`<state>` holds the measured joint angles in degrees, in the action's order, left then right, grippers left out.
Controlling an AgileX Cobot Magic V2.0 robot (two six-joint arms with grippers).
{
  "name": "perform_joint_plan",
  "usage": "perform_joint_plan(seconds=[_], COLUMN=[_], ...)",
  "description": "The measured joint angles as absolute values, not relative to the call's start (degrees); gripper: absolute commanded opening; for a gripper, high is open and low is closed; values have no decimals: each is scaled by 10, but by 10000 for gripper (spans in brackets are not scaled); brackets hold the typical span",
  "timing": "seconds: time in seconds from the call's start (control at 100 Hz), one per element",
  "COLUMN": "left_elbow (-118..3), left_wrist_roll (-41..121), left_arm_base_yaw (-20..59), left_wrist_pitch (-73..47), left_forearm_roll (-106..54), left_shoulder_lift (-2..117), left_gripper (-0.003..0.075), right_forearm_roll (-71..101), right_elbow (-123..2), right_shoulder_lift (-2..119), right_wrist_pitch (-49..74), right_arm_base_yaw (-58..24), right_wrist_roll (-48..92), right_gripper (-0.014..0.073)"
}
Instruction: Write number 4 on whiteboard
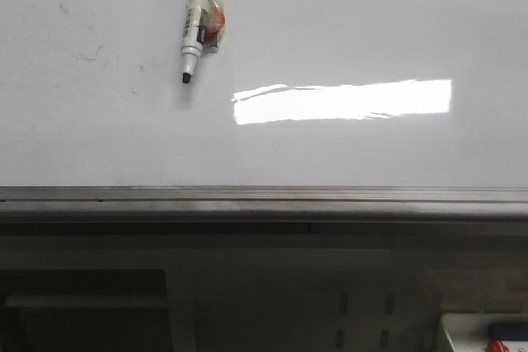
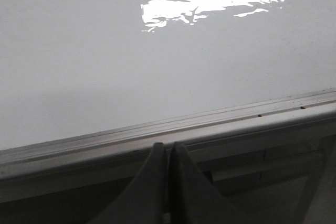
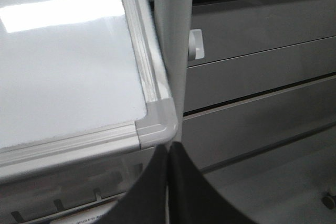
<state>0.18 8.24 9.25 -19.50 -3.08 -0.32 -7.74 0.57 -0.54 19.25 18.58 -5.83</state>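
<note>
You have no number 4 yet on the whiteboard (image 1: 330, 22), only a marker (image 1: 196, 26) near its far edge, both grippers (image 2: 168, 153) (image 3: 169, 153) pinched together, empty.

You won't find readable text anywhere. The marker (image 1: 196, 18) on the whiteboard (image 1: 346, 30) has a label with dark print, too small to make out. Below the whiteboard's corner, in the right wrist view, a strip of small print (image 3: 100, 219) is blurred, unreadable.
</note>
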Motion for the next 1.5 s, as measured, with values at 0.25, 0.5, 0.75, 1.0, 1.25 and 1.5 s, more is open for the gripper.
perform_joint_plan(seconds=[0.25,0.5,0.75,1.0,1.25,1.5], left_elbow=[2,2,2,2,2,2], left_wrist_roll=[82,82,82,82,82,82], left_arm_base_yaw=[93,93,93,93,93,93], left_wrist_pitch=[-195,-195,-195,-195,-193,-132], left_forearm_roll=[-31,-31,-31,-31,-31,-155], left_shoulder_lift=[-3,-3,-3,-3,-3,-3], left_gripper=[-20,-20,-20,-20,-20,-20], right_forearm_roll=[-77,-77,-77,-77,-143,-158], right_elbow=[6,6,6,6,6,6], right_shoulder_lift=[-5,-5,-5,-5,-5,-5], right_wrist_pitch=[193,193,193,193,162,-108], right_arm_base_yaw=[186,186,186,186,186,187], right_wrist_roll=[-60,-60,-58,-58,-60,-98], right_gripper=[-64,-64,-64,-64,-64,-64])
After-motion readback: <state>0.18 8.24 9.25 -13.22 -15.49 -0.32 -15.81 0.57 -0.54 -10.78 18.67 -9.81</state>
